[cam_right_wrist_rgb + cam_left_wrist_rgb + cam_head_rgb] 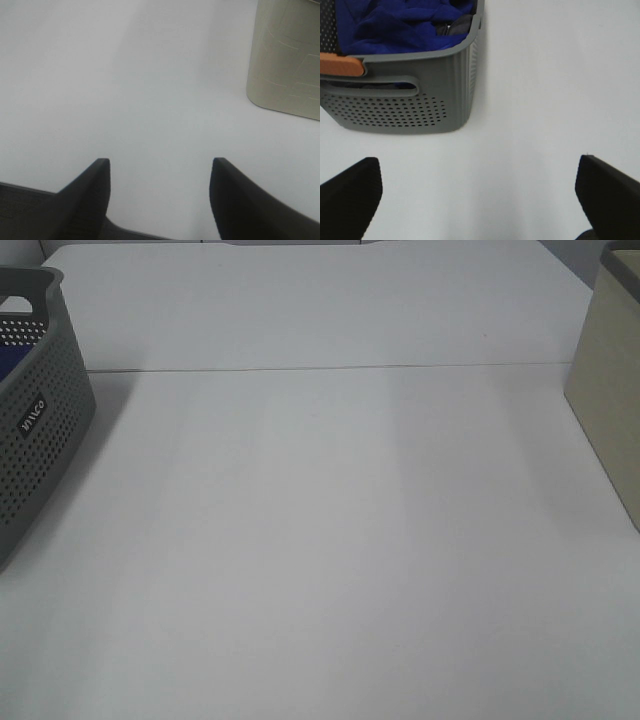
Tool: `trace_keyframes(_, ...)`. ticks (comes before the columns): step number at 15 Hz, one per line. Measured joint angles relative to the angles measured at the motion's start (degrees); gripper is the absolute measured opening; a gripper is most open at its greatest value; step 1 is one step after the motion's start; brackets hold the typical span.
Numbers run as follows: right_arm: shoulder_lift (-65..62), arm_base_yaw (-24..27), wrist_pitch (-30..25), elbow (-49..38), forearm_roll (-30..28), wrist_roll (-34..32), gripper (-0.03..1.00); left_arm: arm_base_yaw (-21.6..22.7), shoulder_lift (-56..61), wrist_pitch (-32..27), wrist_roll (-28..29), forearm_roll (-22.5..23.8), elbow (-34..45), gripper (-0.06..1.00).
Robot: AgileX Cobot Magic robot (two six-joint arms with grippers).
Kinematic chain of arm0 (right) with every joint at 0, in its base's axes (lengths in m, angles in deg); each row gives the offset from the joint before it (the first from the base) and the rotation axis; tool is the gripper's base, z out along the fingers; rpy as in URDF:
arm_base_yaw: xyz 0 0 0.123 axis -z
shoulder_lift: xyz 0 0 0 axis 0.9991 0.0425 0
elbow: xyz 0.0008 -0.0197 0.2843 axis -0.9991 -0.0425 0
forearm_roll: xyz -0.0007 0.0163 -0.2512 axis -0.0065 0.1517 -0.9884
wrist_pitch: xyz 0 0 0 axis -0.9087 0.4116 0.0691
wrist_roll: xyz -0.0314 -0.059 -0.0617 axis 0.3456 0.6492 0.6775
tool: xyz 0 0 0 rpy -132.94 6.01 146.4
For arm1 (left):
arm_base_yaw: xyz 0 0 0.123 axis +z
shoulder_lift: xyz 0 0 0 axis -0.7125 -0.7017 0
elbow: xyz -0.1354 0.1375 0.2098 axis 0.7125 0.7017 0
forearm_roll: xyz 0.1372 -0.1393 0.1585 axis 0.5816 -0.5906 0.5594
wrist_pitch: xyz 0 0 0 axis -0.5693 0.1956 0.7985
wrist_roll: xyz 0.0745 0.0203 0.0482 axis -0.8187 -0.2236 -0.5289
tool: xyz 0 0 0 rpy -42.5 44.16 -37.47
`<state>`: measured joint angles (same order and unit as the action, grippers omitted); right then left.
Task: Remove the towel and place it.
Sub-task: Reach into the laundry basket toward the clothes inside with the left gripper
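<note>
The flat white table surface (330,540) fills most of the exterior view and carries no cloth.

The grey perforated plastic basket (400,110) stands at the left edge of the table. A beige rectangular plastic bin (610,390) stands at the right edge, well apart from the basket.

The deep royal-blue soft towel (395,25) lies crumpled inside the basket, below its rim. No part of it is lifted out.

- **Left gripper** (480,195): jaws spread wide, nothing between them. It hovers over bare table near the basket's outer wall.
- **Right gripper** (160,165): jaws apart, empty, near the beige bin.

**Task status:** not started. Grasping, lifting the towel out and placing it all remain.
</note>
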<state>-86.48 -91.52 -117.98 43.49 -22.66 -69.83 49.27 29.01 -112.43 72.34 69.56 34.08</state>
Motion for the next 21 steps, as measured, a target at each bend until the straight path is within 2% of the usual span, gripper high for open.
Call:
trace_keyframes(4,0.00,0.00,0.00,0.00,0.00,0.00,0.59,0.00,-17.30,-6.30,-12.32,-1.72,-13.35,0.98)
trace_keyframes(8,0.00,0.00,0.00,0.00,0.00,0.00,0.59,0.00,-36.10,-7.33,-27.33,-0.80,-29.11,0.98)
trace_keyframes(9,0.00,0.00,0.00,0.00,0.00,0.00,0.59,0.00,-40.39,-7.10,-30.83,1.32,-32.43,0.98)
trace_keyframes(13,0.00,0.00,0.00,0.00,0.00,0.00,0.59,0.00,-57.01,-5.39,-37.82,10.14,-44.81,0.98)
trace_keyframes(15,0.00,0.00,0.00,0.00,0.00,0.00,0.59,0.00,-66.35,-5.79,-45.49,16.50,-48.36,0.98)
trace_keyframes(17,0.00,0.00,0.00,0.00,0.00,0.00,0.59,0.00,-73.91,-5.73,-47.44,22.80,-48.64,0.98)
trace_keyframes(20,0.00,0.00,0.00,0.00,0.00,0.00,0.59,-0.17,-83.54,-6.99,-47.44,33.00,-48.64,0.98)
trace_keyframes(21,0.00,0.00,0.00,0.00,0.00,0.00,0.59,-0.17,-84.63,-6.99,-47.44,34.84,-48.64,0.98)
